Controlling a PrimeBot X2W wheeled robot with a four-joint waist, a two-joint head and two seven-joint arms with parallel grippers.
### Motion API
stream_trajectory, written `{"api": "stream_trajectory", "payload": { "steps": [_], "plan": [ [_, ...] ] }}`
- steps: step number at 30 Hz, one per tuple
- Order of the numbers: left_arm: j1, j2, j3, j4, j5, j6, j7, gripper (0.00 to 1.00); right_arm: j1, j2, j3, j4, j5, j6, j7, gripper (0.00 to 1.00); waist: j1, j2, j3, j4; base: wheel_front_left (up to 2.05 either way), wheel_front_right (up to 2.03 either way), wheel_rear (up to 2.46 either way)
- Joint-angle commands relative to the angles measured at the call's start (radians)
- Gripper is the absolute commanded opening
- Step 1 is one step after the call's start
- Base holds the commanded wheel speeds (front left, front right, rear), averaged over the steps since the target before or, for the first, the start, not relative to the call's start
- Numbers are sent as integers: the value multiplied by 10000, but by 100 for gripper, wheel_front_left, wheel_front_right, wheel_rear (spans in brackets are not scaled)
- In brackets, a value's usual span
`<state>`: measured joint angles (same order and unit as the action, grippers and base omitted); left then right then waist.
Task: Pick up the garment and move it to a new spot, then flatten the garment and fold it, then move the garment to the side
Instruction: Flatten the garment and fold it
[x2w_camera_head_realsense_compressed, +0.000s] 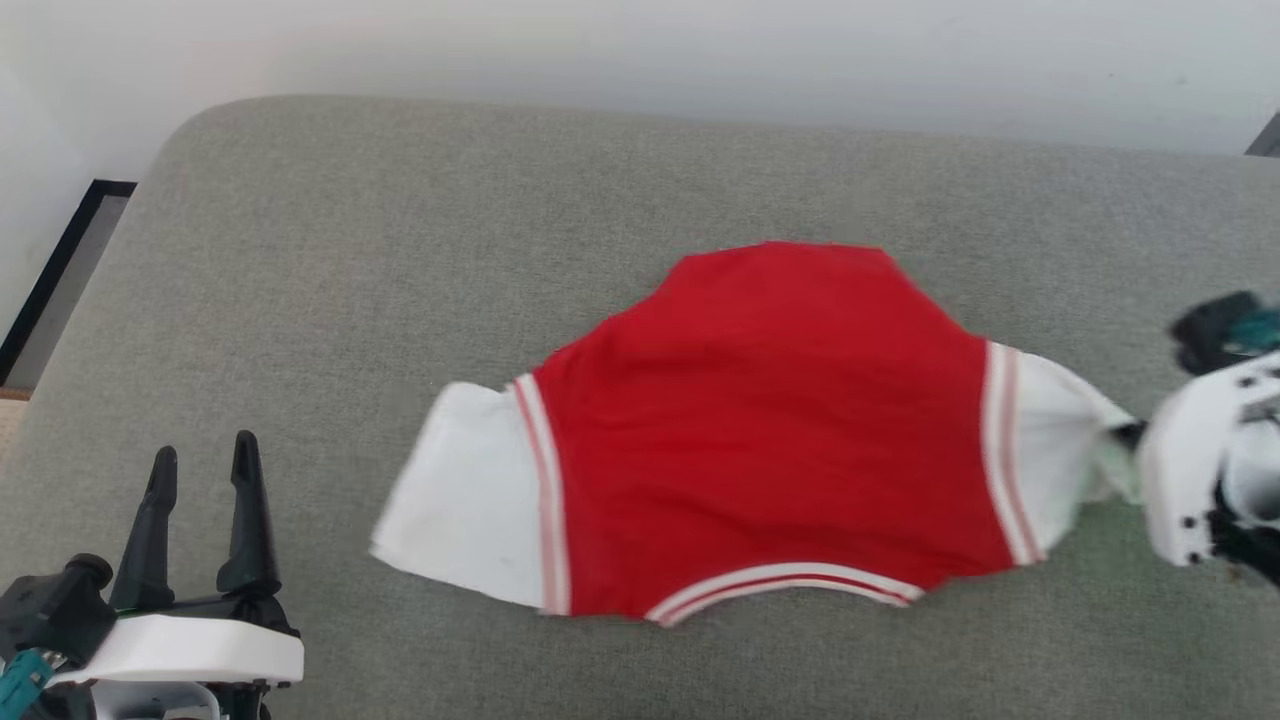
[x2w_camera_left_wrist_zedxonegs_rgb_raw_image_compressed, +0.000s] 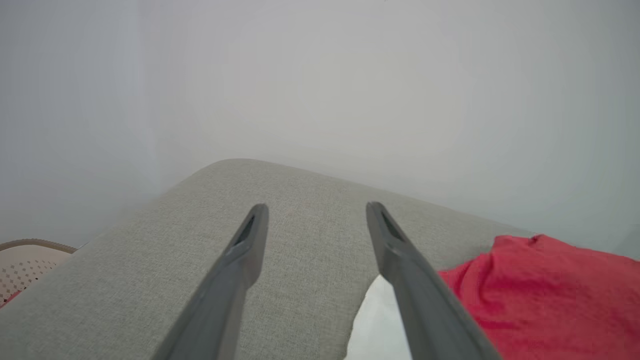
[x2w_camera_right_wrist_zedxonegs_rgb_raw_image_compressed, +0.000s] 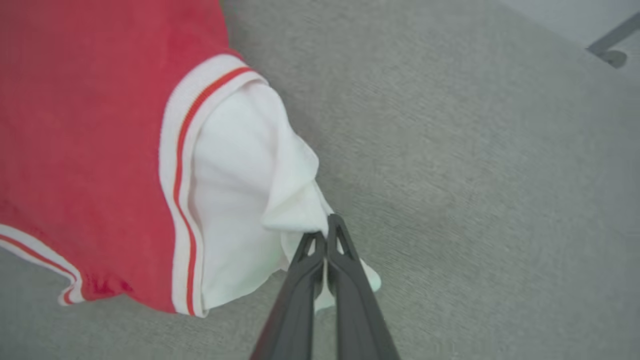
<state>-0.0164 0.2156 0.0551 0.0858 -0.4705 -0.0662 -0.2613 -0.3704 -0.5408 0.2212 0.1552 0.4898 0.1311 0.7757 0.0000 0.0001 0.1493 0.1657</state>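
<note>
A red T-shirt (x2w_camera_head_realsense_compressed: 770, 430) lies spread out on a grey upholstered cushion (x2w_camera_head_realsense_compressed: 400, 250), right of the cushion's middle in the head view; its striped neckline (x2w_camera_head_realsense_compressed: 780, 580) faces the robot, and thin red-and-white trim marks each sleeve seam. The right pincer (x2w_camera_right_wrist_zedxonegs_rgb_raw_image_compressed: 327, 232) has its two dark fingers pressed together on the bunched end of the white sleeve (x2w_camera_right_wrist_zedxonegs_rgb_raw_image_compressed: 235, 200) on the robot's right; the cloth gathers into folds at the fingertips and a small flap of white sticks out past them. In the head view that pincer (x2w_camera_head_realsense_compressed: 1130, 435) is mostly hidden behind its white wrist housing (x2w_camera_head_realsense_compressed: 1190, 470), which is blurred, at the right edge of the picture. The other white sleeve (x2w_camera_head_realsense_compressed: 465, 500) lies flat and open on the cushion, touched by nothing. The left pincer (x2w_camera_head_realsense_compressed: 205, 450) sits at the lower left, well apart from the T-shirt, fingers pointing up the view with a clear gap between them — open and empty; its own wrist view shows the left pincer (x2w_camera_left_wrist_zedxonegs_rgb_raw_image_compressed: 317, 207) with fingers spread over bare grey fabric, and the T-shirt (x2w_camera_left_wrist_zedxonegs_rgb_raw_image_compressed: 540, 285) off to the right, a corner of white sleeve showing beside the right-hand finger. A pale plain wall (x2w_camera_head_realsense_compressed: 700, 50) rises behind the cushion; a thin metal leg (x2w_camera_right_wrist_zedxonegs_rgb_raw_image_compressed: 612, 45) stands on the floor at the upper right of the right wrist view.
</note>
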Motion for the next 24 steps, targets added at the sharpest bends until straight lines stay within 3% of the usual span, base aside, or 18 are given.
{"api": "stream_trajectory", "payload": {
  "steps": [1,5,9,11,12,17,24],
  "plan": [
    [-1,-34,58,36,182,-82,-50,100,184,-32,-331,145,3,-7,52,0,0,-1,-23,-33,0,0,0],
    [-68,-71,95,192,283,-252,-52,100,491,28,-1101,764,-65,-5,29,0,0,-1,-63,-79,0,0,0],
    [-178,-42,57,458,280,-400,-50,100,681,400,-1184,1671,-23,-7,-200,1,0,-1,-115,-97,0,0,0],
    [-225,13,-16,580,175,-465,-50,100,655,537,-1144,2058,19,-5,-402,44,0,-1,-141,-114,0,0,0],
    [-237,80,-58,646,168,-471,-49,100,634,567,-1060,2198,-28,-5,-503,100,0,-1,-160,-123,0,0,0],
    [-381,448,-267,836,-72,-557,319,100,468,644,-879,2353,30,-7,-1004,100,0,-1,-266,-291,0,0,0],
    [-459,1134,-679,553,-535,-623,1350,100,635,775,-1131,1278,92,-5,-1582,100,0,-1,-365,-719,0,0,0]
  ]
}}
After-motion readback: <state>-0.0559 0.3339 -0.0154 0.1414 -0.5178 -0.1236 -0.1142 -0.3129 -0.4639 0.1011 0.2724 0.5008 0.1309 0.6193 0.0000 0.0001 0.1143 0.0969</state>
